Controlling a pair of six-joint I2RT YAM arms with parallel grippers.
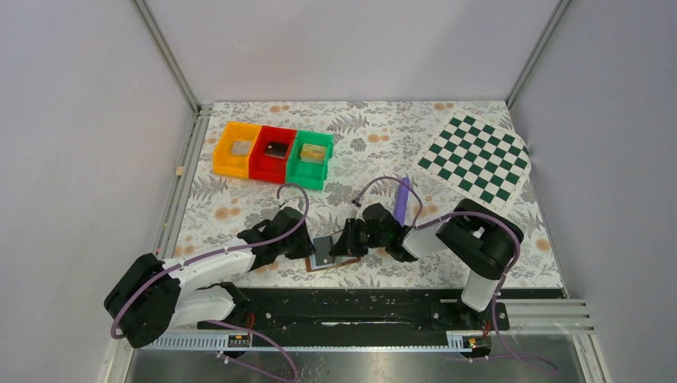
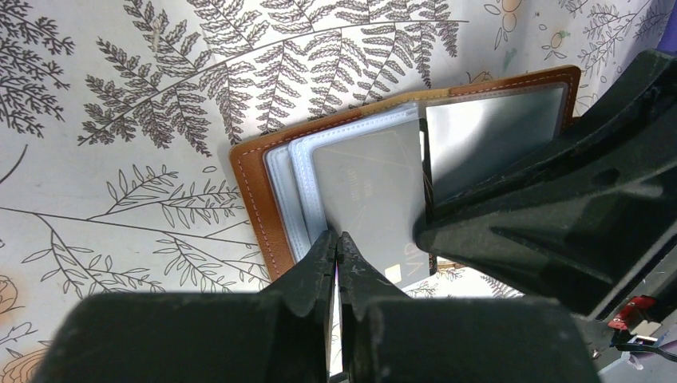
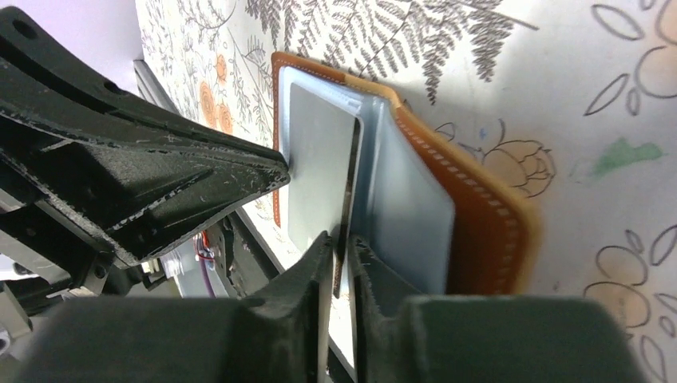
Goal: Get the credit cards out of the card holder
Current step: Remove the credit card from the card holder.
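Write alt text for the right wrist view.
The right gripper has a finger on each side of the edge of a silver card in an open brown card holder lying on a fern-printed table. The left gripper reaches the holder from the left.

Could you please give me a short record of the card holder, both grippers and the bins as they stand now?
card holder: open on the table, between the grippers
left gripper: shut at an inner sleeve edge
right gripper: closing on a silver card edge
orange bin, red bin, green bin: in a row, one flat item each
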